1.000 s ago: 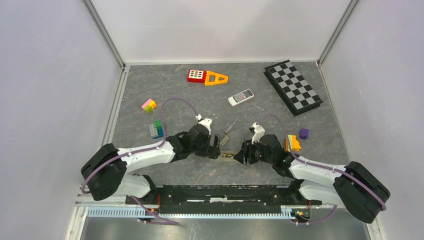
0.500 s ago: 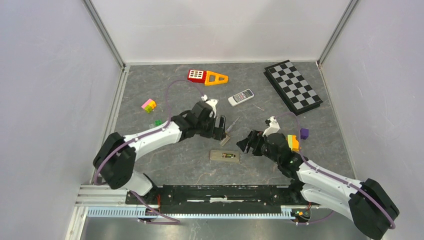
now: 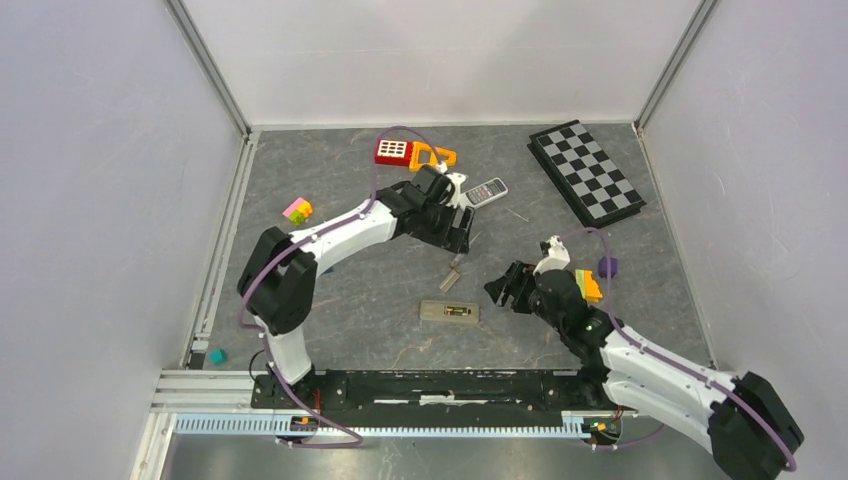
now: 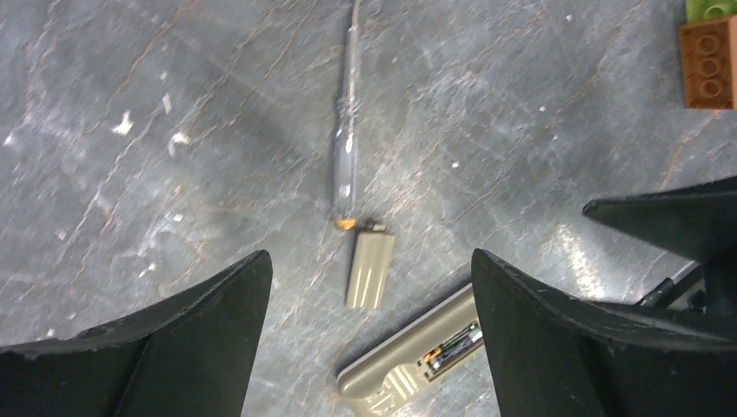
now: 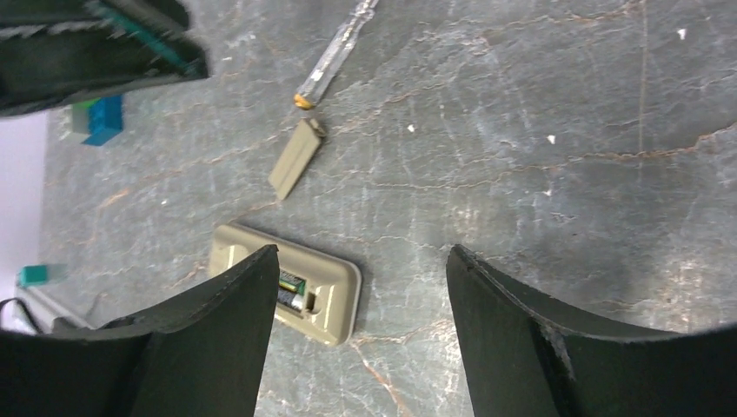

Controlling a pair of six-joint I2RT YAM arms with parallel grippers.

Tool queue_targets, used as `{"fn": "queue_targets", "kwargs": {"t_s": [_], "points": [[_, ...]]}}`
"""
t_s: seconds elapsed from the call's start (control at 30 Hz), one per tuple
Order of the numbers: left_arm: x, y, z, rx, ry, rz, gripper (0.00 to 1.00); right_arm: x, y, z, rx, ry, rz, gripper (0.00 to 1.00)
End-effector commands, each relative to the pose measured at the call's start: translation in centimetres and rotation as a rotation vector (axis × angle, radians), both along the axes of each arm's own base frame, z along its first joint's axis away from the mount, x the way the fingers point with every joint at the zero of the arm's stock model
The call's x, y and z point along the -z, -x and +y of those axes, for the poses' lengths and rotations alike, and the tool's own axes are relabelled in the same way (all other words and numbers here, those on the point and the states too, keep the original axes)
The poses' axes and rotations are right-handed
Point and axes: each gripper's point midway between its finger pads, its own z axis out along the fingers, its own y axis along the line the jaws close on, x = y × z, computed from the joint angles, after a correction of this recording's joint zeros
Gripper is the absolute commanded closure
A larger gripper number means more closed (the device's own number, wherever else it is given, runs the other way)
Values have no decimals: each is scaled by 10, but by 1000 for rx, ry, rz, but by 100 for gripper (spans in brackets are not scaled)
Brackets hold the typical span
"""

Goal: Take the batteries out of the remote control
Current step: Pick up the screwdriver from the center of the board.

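A: Batteries (image 4: 454, 340) – where?
B: Lodged in the open bay of the tan remote (image 3: 449, 311), back side up on the desk (image 3: 340, 300), near the front
A: Left jaws?
B: Spread wide, gripping nothing – hovering between the white remote (image 3: 482, 193) and the thin stick (image 4: 346, 148)
A: Cover (image 4: 370, 270)?
B: Flat on the desk, just beside the stick's orange tip
A: Right jaws?
B: Parted too, empty, hanging just right of the tan remote, apart from it

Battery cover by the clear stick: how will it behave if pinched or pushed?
The cover looks thin and flat on the table, so probably light and apt to slide when pushed. Flat sides, so it shouldn't roll. Its end sits by the clear stick; a push may nudge that too.
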Motion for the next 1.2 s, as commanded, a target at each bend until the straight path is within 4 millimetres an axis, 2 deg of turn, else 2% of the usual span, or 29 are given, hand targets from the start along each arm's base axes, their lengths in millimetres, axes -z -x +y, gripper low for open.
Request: {"fn": "queue_targets", "kwargs": {"t_s": [0.0, 0.07, 0.2, 0.3, 0.43, 0.6, 0.83, 0.93, 1.17], "points": [[-34, -6, 33, -119, 42, -98, 8, -18, -26, 6, 35, 63, -25, 24], [-40, -10, 56, -208, 65, -120, 7, -31, -40, 22, 2, 77, -23, 25], [-50, -8, 102, -348, 122, -136, 4, -35, -66, 54, -32, 99, 30, 24], [-59, -3, 127, -404, 146, -157, 1, -30, -84, 63, 24, 140, 68, 24], [-64, 8, 152, -453, 136, -179, 0, -20, -98, 69, 108, 264, 115, 23], [-67, 17, 168, -493, 132, -195, 0, -17, -101, 78, 197, 350, 81, 25], [-71, 17, 187, -578, 109, -225, 0, 2, -101, 81, 234, 412, 82, 26], [-76, 16, 193, -616, 125, -258, 0, 10, -101, 83, 228, 428, 95, 30], [-69, 19, 196, -648, 126, -233, 0, 14, -109, 88, 191, 472, 91, 33]]}}
